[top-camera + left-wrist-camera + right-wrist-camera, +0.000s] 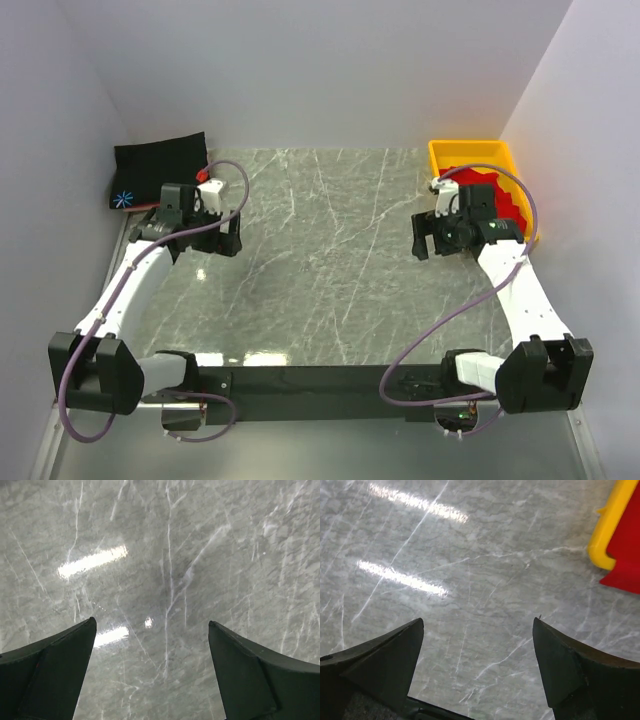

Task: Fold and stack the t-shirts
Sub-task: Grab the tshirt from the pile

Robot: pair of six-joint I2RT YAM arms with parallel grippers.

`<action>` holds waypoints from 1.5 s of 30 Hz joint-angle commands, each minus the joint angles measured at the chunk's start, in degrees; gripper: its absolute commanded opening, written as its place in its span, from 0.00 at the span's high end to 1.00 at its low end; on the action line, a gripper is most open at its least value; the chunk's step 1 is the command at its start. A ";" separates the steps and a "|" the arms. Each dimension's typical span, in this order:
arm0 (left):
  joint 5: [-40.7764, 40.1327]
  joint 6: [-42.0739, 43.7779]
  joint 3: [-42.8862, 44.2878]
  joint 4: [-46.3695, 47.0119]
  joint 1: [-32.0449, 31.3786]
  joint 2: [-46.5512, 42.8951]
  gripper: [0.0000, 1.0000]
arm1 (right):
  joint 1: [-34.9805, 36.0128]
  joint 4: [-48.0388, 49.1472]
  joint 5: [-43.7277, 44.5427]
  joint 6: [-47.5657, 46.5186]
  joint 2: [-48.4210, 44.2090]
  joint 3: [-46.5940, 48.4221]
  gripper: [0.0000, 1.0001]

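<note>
A folded black t-shirt [160,165] with a small blue-white starburst mark lies at the far left corner of the table. A red t-shirt [497,192] lies bunched in the yellow tray [470,152] at the far right and hangs over its rim; it also shows in the right wrist view [626,550]. My left gripper [218,238] is open and empty over bare marble [152,625], in front of the black shirt. My right gripper [428,240] is open and empty over bare marble [477,625], just left of the tray. The pink shirt shows only as an edge under the black shirt.
The grey marble tabletop [330,260] lies between the two arms. White walls close in the far side and both sides. The small red-and-white part of my left gripper shows by the black shirt. The yellow tray's corner [607,530] shows in the right wrist view.
</note>
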 commanded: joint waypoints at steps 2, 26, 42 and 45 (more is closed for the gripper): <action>2.36 0.45 7.97 1.74 -0.11 2.58 0.01 | -2.73 2.55 3.05 0.06 1.99 6.07 0.04; 2.18 -0.33 32.69 -8.11 3.84 22.89 0.01 | -16.81 2.20 20.19 1.91 61.75 56.07 0.05; 6.75 -4.81 30.85 -5.74 6.92 24.13 0.01 | -18.04 -8.08 7.20 -1.79 54.25 59.26 1.00; 12.63 -5.86 29.89 -4.87 10.95 23.43 0.01 | -17.78 -9.66 2.89 -1.17 46.33 58.55 1.00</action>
